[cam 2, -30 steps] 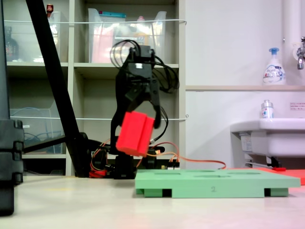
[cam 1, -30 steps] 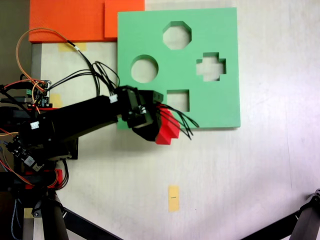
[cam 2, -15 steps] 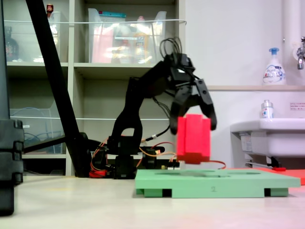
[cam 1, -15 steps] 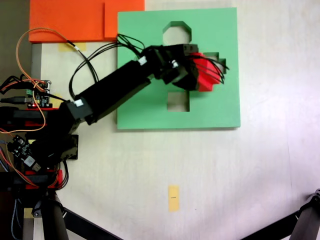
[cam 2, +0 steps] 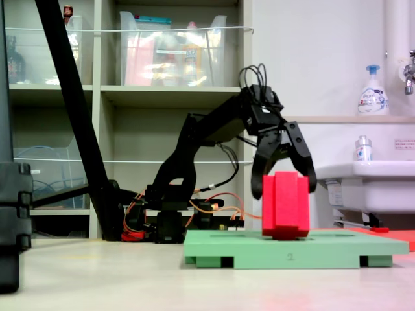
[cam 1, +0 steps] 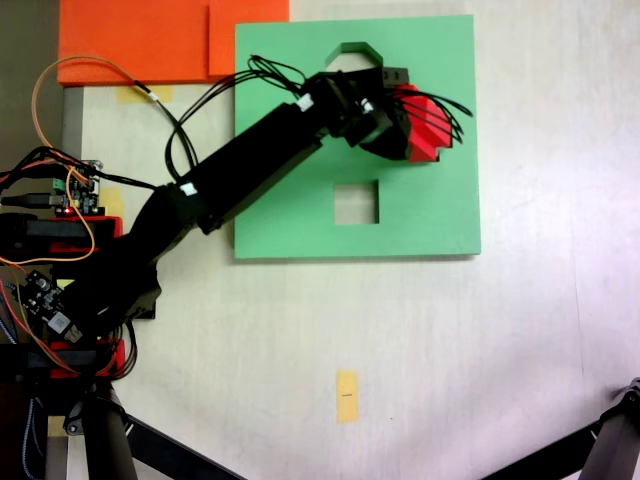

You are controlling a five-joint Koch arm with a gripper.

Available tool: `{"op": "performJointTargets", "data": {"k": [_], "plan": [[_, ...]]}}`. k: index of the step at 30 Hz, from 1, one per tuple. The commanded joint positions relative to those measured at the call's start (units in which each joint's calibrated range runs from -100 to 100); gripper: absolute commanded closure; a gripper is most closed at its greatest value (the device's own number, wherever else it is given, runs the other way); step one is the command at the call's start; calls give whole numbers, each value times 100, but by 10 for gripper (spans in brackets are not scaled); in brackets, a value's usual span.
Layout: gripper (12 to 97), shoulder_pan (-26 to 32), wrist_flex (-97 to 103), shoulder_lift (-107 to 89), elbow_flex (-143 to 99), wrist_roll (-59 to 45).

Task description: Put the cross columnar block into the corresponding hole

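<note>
The cross columnar block is bright red foam, held by my gripper over the right part of the green board. The gripper is shut on it. Block and gripper hide the corresponding hole from above. From the side, the block stands upright with its lower end at the top face of the board. The black fingers of the gripper clasp its upper half from both sides. I cannot tell how far it sits in the cutout.
A square cutout lies open below the arm, and part of an octagonal one shows above it. Orange foam sheets lie at the top left. A yellow tape mark is on the table. Wires and boards crowd the arm's base.
The arm swung from the board's lower left edge across to its right part. The block went from tilted and high to upright and down on the board.
</note>
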Motion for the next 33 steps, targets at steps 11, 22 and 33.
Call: {"op": "performJointTargets", "data": {"k": [11, 22, 33], "plan": [[834, 15, -14, 215, 466, -20], [832, 5, 284, 984, 476, -88], [829, -15, 670, 1179, 496, -801]]}}
